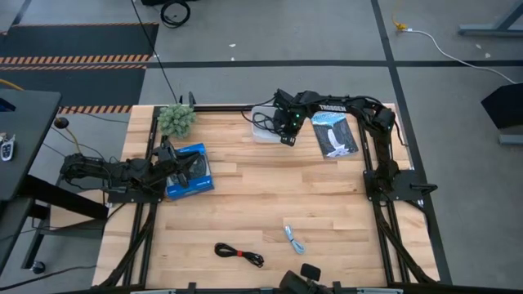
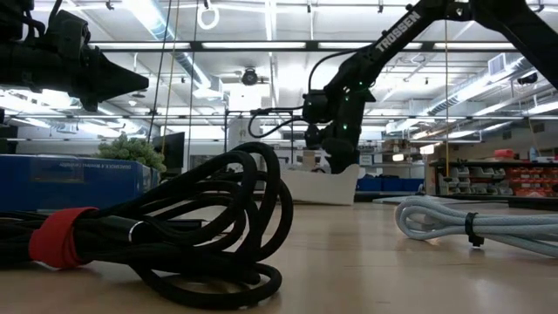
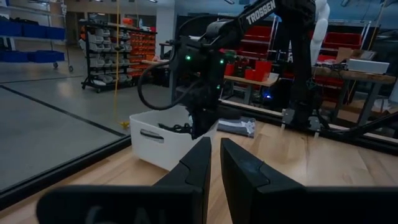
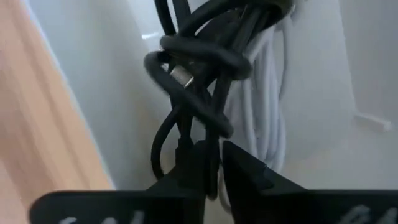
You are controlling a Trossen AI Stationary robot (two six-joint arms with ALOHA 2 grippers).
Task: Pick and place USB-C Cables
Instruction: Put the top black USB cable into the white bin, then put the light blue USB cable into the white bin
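Observation:
My right gripper (image 4: 214,163) reaches down into the white bin (image 1: 261,135) at the table's far edge and is shut on the plain black cable (image 4: 205,62). The white cable (image 4: 267,118) lies coiled in the bin beside it. The black cable with the red tie (image 1: 239,253) and the light blue cable (image 1: 294,238) lie on the table near its near edge. My left gripper (image 3: 216,158) waits, shut, over the blue box (image 1: 194,173) at the table's left. My right gripper pinches strands of the plain black cable's bundle (image 4: 208,134) between its two fingers, coming from above and pointing down into the bin. The rest of the coil (image 4: 205,62) lies beyond the fingertips inside the bin, against the white cable.
A green plant (image 1: 176,118) stands at the far left corner. A blue-and-white booklet (image 1: 335,135) lies to the right of the bin, under the right arm. Bare wood spans the table's middle. A black object (image 1: 301,276) sits at the near edge.

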